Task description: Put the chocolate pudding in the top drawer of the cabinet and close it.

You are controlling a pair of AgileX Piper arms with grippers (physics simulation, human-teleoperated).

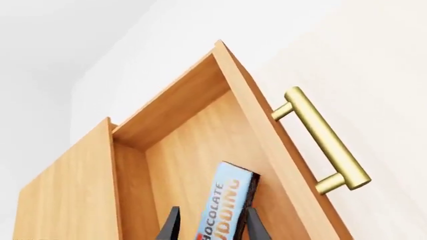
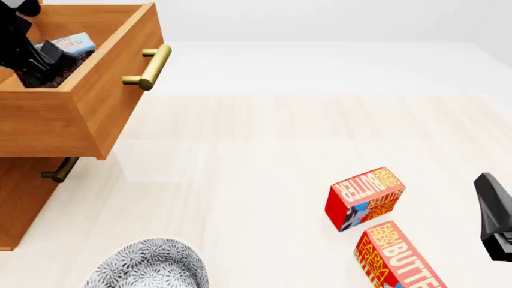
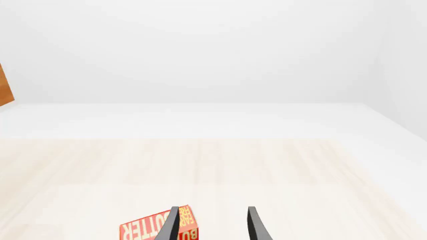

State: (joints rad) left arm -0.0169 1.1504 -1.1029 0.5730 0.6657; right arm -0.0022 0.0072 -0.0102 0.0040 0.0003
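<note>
The top drawer [image 2: 88, 114] of the cabinet [image 2: 20, 204] is pulled out, and its brass handle [image 2: 148, 66] points toward the open surface [image 2: 264, 144]. The left hand [image 2: 48, 57] is inside this drawer. In the left wrist view its 2 dark fingers [image 1: 169, 227] stand on both sides of the chocolate pudding [image 1: 227, 202] and are open with a gap to it, so the hand has let go of the box. The box stands on its edge, a little tilted, over the light wood floor of the drawer and close to the inner side of the drawer front. If it already touches the floor, I cannot tell. In the front view only a light blue corner of the box shows past the dark hand.

Under the open drawer, a lower drawer handle [image 2: 60, 170] is visible.

The right hand [image 3: 212, 225] is low at the right side of the surface, well apart from the cabinet. Its fingers are apart and hold nothing. Just beside it lie 2 butter boxes: the nearer butter box [image 2: 400, 258] and the farther butter box [image 2: 366, 197]. A patterned bowl [image 2: 148, 264] sits at the near edge, in front of the cabinet.
</note>
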